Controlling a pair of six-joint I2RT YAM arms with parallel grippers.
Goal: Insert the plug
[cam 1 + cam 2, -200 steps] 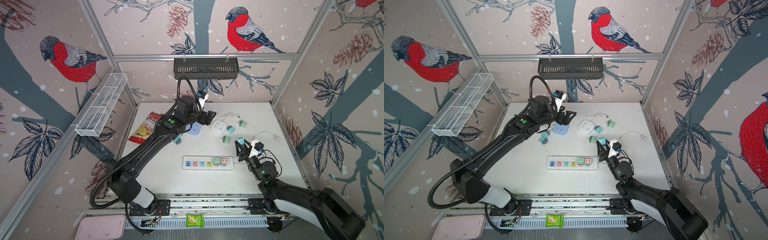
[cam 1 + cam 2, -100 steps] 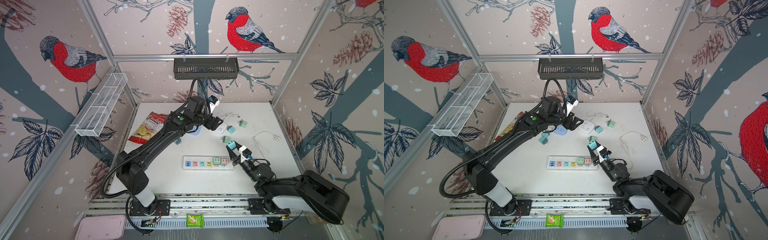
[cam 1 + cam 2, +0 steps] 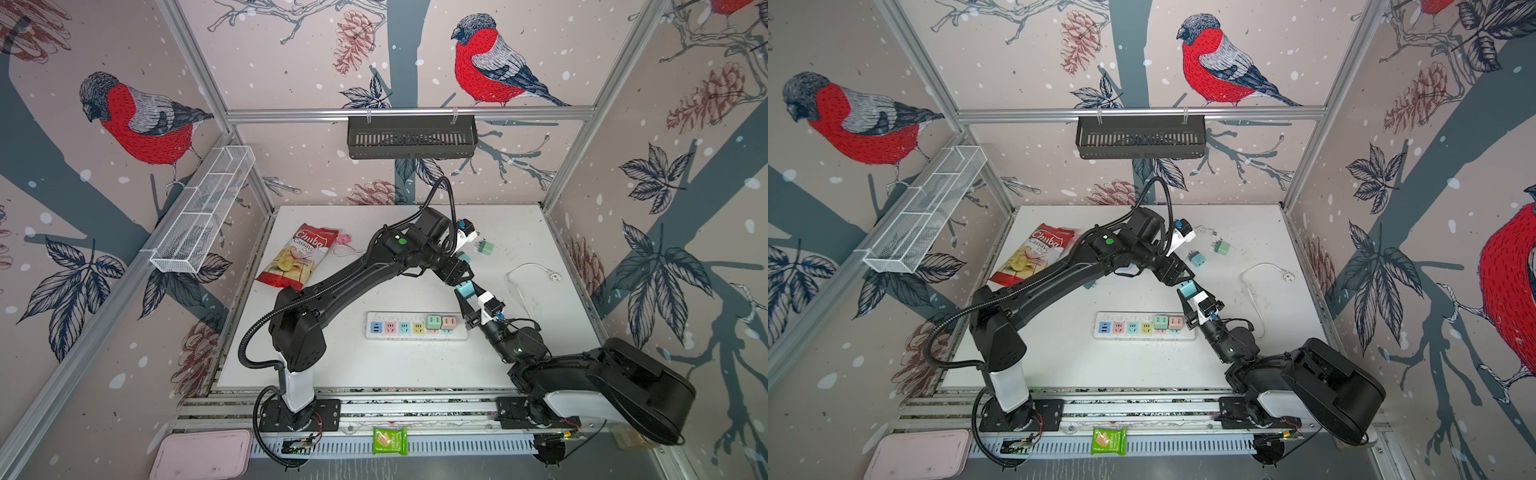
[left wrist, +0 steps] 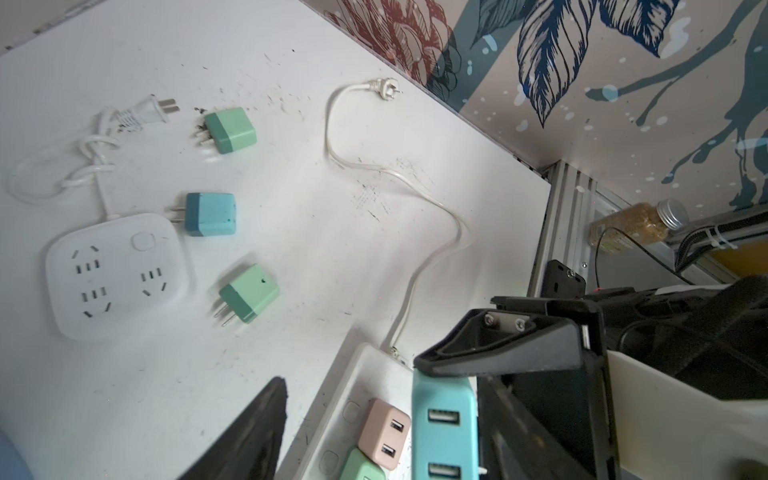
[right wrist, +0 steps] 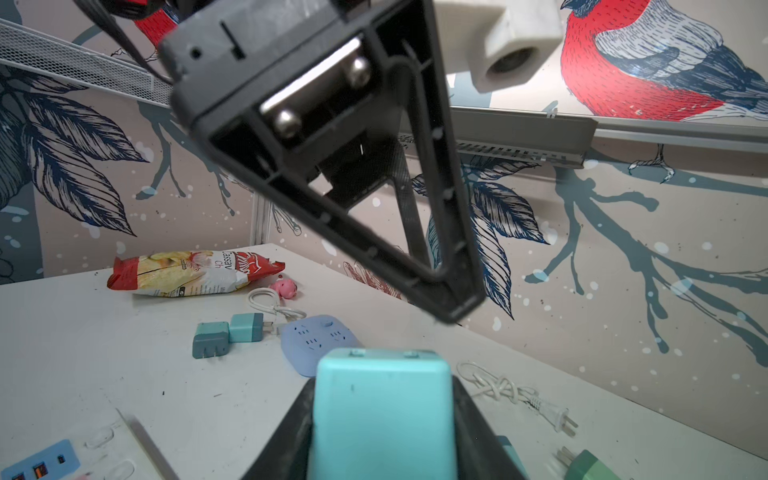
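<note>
Over by the power strip's point(image 3: 415, 337) end, right hand point(image 3: 467, 297) pinches the teal plug point(image 3: 464, 289) with the half-open left hand point(image 3: 455, 277) hovering right beside it, so a clumsy bump could knock it askew.

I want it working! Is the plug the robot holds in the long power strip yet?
Not in. The right gripper holds the turquoise plug in the air, off the long power strip.

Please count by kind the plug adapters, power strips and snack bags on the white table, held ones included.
Plug adapters: 8 (cyan adapter in right gripper; green adapter, pink adapter in long power strip; 5 loose adapters)
Power strips: 3 (long one, white square strip, blue square strip)
Chips bag: 1
Total: 12
</note>
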